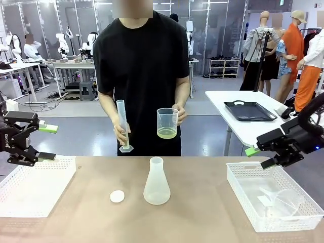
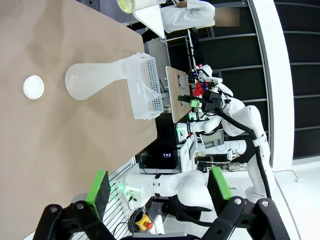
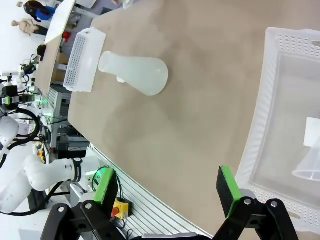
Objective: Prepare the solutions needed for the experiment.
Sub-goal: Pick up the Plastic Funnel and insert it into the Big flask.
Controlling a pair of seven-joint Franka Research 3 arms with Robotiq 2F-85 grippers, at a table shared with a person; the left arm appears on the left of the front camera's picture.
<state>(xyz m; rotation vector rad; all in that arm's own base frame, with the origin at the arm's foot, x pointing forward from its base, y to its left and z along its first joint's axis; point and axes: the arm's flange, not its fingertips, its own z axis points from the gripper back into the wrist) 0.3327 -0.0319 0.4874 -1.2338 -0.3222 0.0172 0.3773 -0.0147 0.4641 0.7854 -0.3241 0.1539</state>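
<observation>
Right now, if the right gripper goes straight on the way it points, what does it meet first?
The right gripper would probably meet the bare table first, between the flask and the white basket; depth is unclear.

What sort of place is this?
Likely a robotics lab staged for chemistry: a person holds a beaker of yellow-green liquid and a graduated cylinder; a conical flask stands between the left gripper and right gripper.

Grey floor [image 1: 76, 132], dark glass partitions [image 1: 212, 23], white side table [image 1: 226, 100] bearing black tray [image 1: 249, 111].
</observation>
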